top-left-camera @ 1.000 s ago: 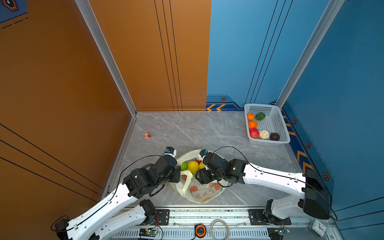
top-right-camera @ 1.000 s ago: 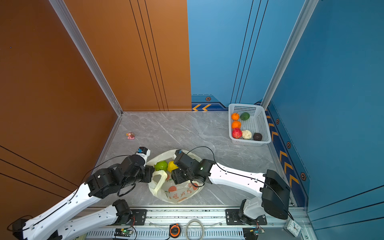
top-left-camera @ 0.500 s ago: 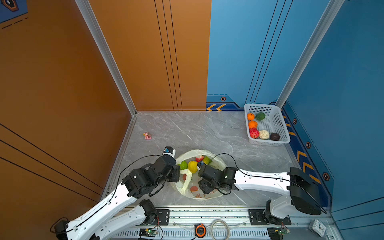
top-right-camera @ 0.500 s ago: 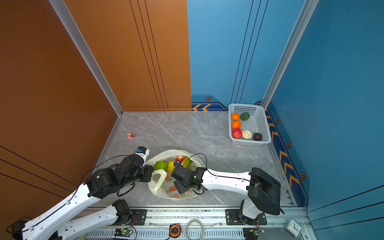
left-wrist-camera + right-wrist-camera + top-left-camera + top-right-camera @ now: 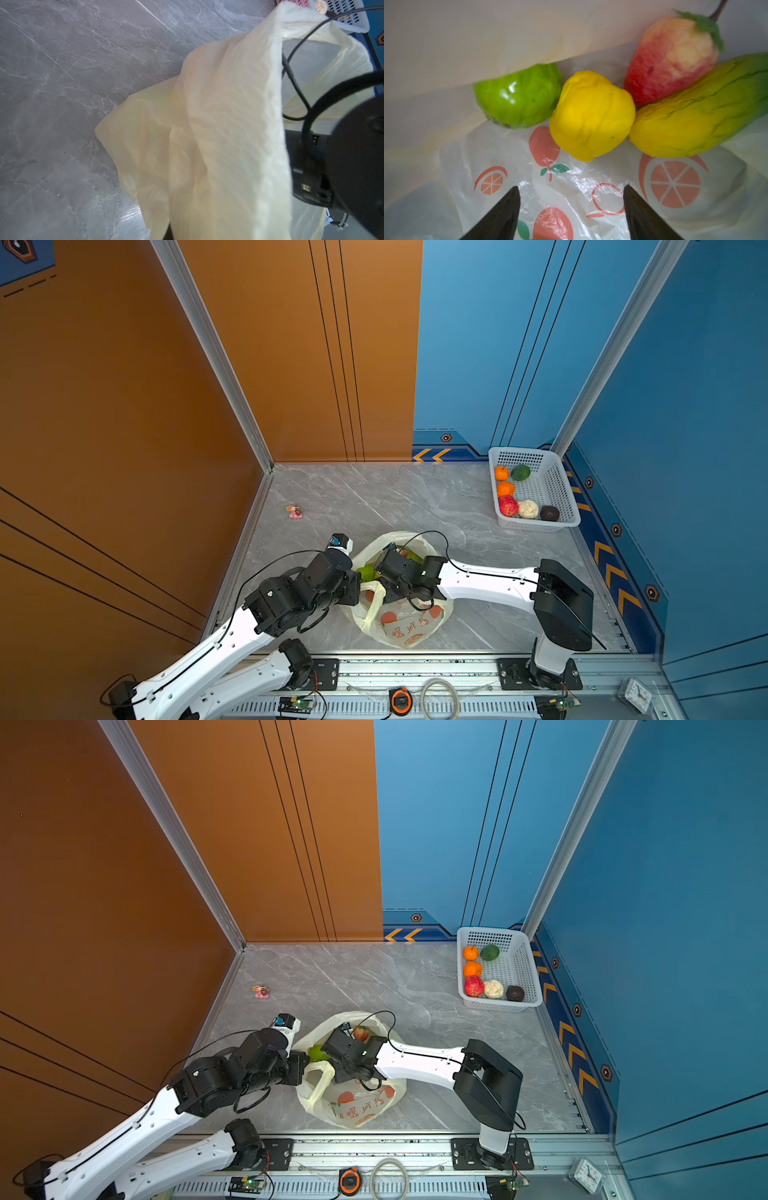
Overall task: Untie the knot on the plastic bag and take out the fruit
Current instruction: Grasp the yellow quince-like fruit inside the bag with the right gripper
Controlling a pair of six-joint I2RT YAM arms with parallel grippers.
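The plastic bag (image 5: 399, 626) (image 5: 357, 1106) lies at the table's front centre with its mouth open, cream with orange fruit prints. My left gripper (image 5: 360, 587) is shut on the bag's left rim and holds the plastic (image 5: 207, 124) up. My right gripper (image 5: 571, 187) is inside the bag, open, with nothing between its fingers. Just ahead of it lies the fruit: a yellow one (image 5: 591, 116), a green one (image 5: 519, 99), a red and cream one (image 5: 668, 58) and a long yellow-green one (image 5: 695, 116). The knot is out of view.
A white basket (image 5: 536, 489) at the back right holds several fruits. A small pink toy figure (image 5: 295, 512) lies at the left near the orange wall. The right arm's black cable (image 5: 432, 537) loops over the bag. A metal rail (image 5: 415, 668) runs along the front edge.
My right gripper has gone deeper into the bag's mouth and its jaws have widened. The left gripper has kept its hold on the bag's rim.
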